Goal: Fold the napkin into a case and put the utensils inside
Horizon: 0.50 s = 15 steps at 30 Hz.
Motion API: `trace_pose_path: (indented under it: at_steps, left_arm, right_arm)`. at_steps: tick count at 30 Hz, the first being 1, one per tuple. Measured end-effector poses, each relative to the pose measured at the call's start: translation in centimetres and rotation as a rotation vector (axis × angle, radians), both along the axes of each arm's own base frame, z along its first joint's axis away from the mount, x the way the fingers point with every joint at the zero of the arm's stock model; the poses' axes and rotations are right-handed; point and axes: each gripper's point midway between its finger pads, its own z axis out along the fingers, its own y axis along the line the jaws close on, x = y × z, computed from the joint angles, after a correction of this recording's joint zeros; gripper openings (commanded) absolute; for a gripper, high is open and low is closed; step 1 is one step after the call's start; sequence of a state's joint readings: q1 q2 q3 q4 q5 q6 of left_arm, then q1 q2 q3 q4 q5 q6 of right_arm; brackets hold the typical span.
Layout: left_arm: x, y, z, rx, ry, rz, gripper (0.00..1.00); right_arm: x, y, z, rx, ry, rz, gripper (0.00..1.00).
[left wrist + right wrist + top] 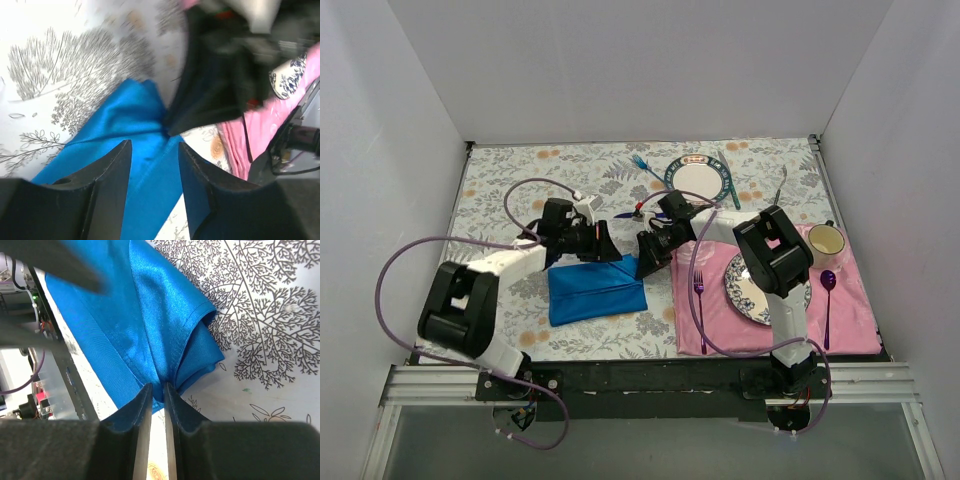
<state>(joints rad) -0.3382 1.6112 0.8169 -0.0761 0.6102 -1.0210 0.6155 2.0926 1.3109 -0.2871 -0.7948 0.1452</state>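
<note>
The blue napkin [590, 292] lies folded into a rough rectangle on the floral tablecloth, in front of both arms. My right gripper [642, 265] [158, 386] is shut on the napkin's [150, 315] right corner, and the cloth bunches between its fingertips. My left gripper [610, 250] [155, 145] hovers open just over the napkin's [125, 110] upper edge, with nothing between its jaws. The light-blue fork [642, 163] lies at the back, left of a teal-rimmed plate. A slim teal knife [782, 185] lies to that plate's right.
A teal-rimmed plate [698, 178] with a teal knife [728, 180] beside it sits at the back. The pink placemat [850, 310] at the right bears a patterned plate [745, 290], a magenta fork [699, 290], a purple spoon [828, 285] and a cup [825, 240]. White walls enclose three sides.
</note>
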Motion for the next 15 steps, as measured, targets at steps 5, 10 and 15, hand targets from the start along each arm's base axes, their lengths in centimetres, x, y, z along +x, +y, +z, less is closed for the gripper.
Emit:
trace_pose_path:
  at_steps: [5,10,15]
  left_arm:
    - [-1.0,0.8,5.8,0.044,-0.371,-0.129,0.39]
    - [-7.4,-1.2,5.7,0.182,-0.714,-0.417,0.39]
    - [-12.9,-3.1,1.4,0.320,-0.850,-0.690,0.36]
  right_arm:
    - [0.2,-0.2,-0.1,-0.006,-0.001,-0.008,0.20]
    - [0.2,-0.2,-0.2,-0.007,0.003,-0.012,0.18]
    - [0.3,-0.2,-0.3,-0.008,0.007,-0.014,0.16]
